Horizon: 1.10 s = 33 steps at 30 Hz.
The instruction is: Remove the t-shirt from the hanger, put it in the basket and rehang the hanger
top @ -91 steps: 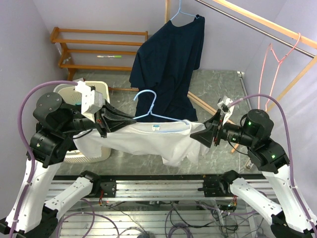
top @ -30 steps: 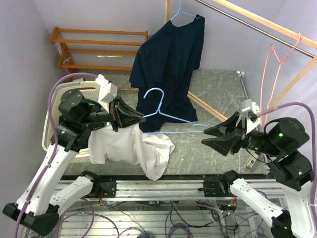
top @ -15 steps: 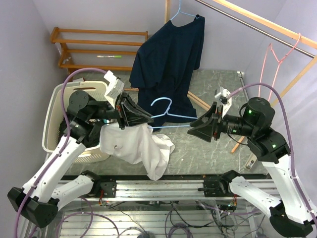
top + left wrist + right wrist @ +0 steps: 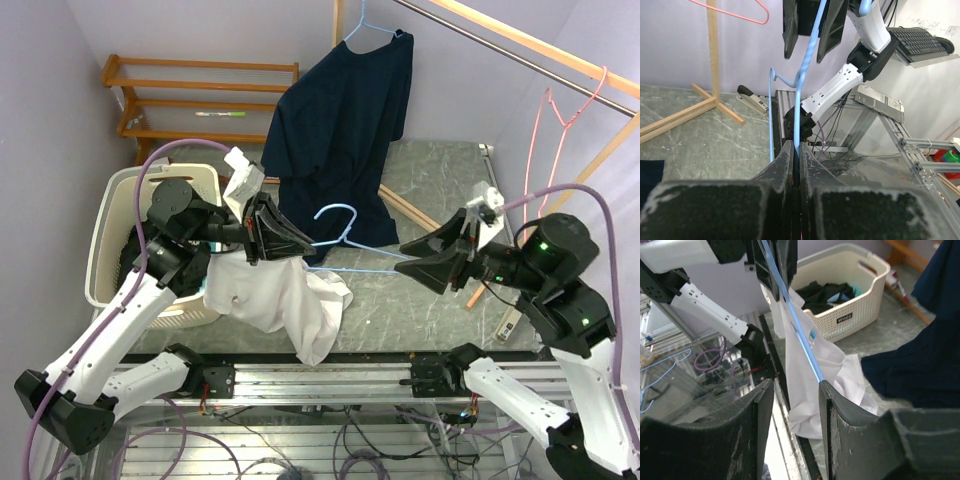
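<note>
- Step: white t-shirt (image 4: 270,295) hangs bunched under the left gripper (image 4: 300,240), off the hanger's right end; judged nearly free.
- Left gripper: clamped on the light-blue hanger (image 4: 793,315).
- Right gripper (image 4: 405,262): fingers parted astride the hanger's far end.
- Next: draw the hanger clear of the cloth.
- Nearby: laundry basket (image 4: 103,262); navy t-shirt (image 4: 340,120) hanging behind, a possible snag.

centre: blue hanger (image 4: 798,110) crosses | behind: navy shirt (image 4: 340,120) hangs | left: basket (image 4: 105,250) | open: floor (image 4: 400,310) below hanger
</note>
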Tool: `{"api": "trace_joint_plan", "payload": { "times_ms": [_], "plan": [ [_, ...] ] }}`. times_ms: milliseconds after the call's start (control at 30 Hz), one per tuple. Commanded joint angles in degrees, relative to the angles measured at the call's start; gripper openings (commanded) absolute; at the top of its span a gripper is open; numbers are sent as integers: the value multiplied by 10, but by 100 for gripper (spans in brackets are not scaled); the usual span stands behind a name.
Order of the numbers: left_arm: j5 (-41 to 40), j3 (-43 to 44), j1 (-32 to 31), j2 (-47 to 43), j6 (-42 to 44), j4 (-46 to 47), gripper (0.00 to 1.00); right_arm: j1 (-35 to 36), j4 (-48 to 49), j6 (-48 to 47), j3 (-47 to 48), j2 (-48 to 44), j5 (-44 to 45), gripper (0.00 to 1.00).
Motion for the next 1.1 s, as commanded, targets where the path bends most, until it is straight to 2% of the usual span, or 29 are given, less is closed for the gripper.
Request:
{"api": "trace_joint_plan", "payload": {
  "times_ms": [0,200,367,433,467,500,600,633,800,967,1067],
  "plan": [
    [20,11,-11,-9,1,16,7,-2,-11,-18,23,-6,32,41],
    [27,9,-14,-10,-34,63,7,-3,-13,-19,-5,10,7,41],
    [37,2,-17,-8,-101,149,7,-1,-13,-21,-22,7,24,41],
    [34,6,-18,-10,-96,143,7,-1,-12,-20,-26,7,12,40],
    [32,7,-18,-9,-91,136,7,-1,-11,-20,-27,8,4,37],
    [31,9,-18,-8,-88,131,7,-1,-10,-20,-27,9,-2,29],
    [22,14,-19,-4,-68,101,7,-1,-18,-19,-20,13,7,0],
    [12,19,-18,-3,-46,72,7,-1,-22,-18,-17,14,19,0],
    [-97,58,-19,8,116,-155,37,-1,-45,-16,2,16,64,0],
    [-207,78,-19,12,189,-275,49,-1,-78,-15,13,17,86,0],
    [-265,80,-19,-6,206,-313,78,-1,-101,-10,12,18,99,0]
  ]
}}
